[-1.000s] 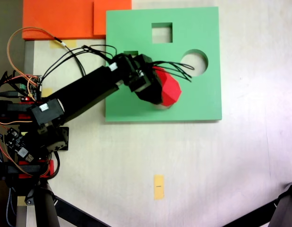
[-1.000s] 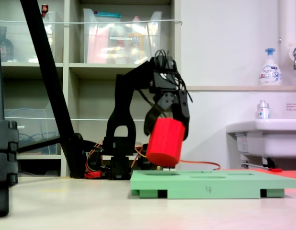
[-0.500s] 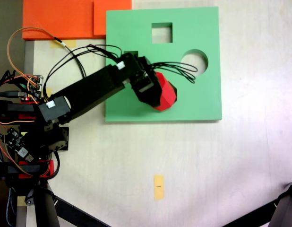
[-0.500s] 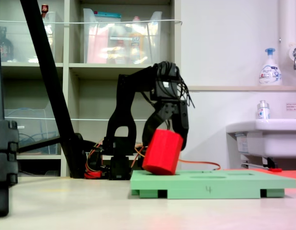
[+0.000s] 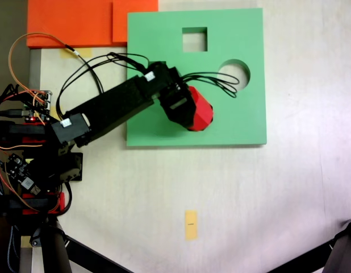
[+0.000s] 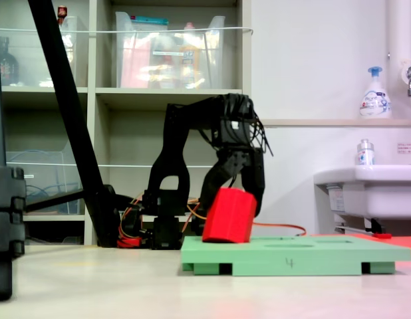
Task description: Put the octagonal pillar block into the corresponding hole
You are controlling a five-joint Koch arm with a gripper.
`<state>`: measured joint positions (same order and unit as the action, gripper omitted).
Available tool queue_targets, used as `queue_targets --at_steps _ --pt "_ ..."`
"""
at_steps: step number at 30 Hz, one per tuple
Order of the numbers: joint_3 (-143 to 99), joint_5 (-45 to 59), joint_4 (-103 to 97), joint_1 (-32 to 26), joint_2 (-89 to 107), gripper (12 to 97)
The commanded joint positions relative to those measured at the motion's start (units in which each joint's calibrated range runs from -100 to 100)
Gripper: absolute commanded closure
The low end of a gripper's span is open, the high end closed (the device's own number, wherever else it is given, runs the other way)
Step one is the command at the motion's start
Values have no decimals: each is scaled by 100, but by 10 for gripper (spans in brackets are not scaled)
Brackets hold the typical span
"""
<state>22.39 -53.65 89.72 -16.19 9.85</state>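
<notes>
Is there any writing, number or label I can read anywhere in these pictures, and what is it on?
"4": handwritten on the front edge of the green board, seen from the side.
Soap bottle on the ledge: its label is too small to read.
Small bottle by the sink: print is blurred.
Sign on the wall at the right edge: unreadable.
Yellow tag on the table: no writing can be made out.

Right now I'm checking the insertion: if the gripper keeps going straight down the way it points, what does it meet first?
The gripper points down, shut on the red octagonal block; next in line is the green board, probably at the block's hole, though that is hidden.
</notes>
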Motion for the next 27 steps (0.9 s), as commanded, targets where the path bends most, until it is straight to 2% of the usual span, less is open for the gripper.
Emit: queue_targets --at_steps 1,15,27 --pt "194 -15 -214 -39 49 699" --pt "194 -694 -474 54 49 685" --pt "194 -987 -898 107 76 638"
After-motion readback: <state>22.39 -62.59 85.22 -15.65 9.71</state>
